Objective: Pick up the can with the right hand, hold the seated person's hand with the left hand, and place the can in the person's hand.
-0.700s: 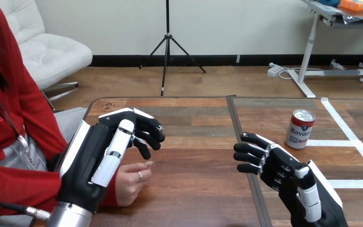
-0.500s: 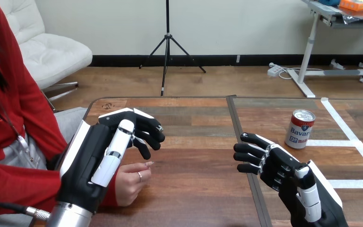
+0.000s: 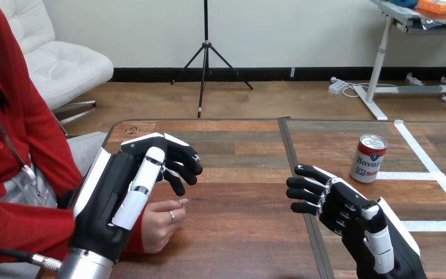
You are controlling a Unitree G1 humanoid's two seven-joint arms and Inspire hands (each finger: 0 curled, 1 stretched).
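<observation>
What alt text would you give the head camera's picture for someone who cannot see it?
A robot's left hand is over a seated person's hand, which rests on the wooden table at left. Its right hand, at right, is apart from a red-and-white drink can standing upright farther back.

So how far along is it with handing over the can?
Nothing looks finished yet. The can stands untouched on the table, apart from the right hand. The left hand is over the person's hand; a grip isn't visible. Pickup, holding and handover remain.
</observation>
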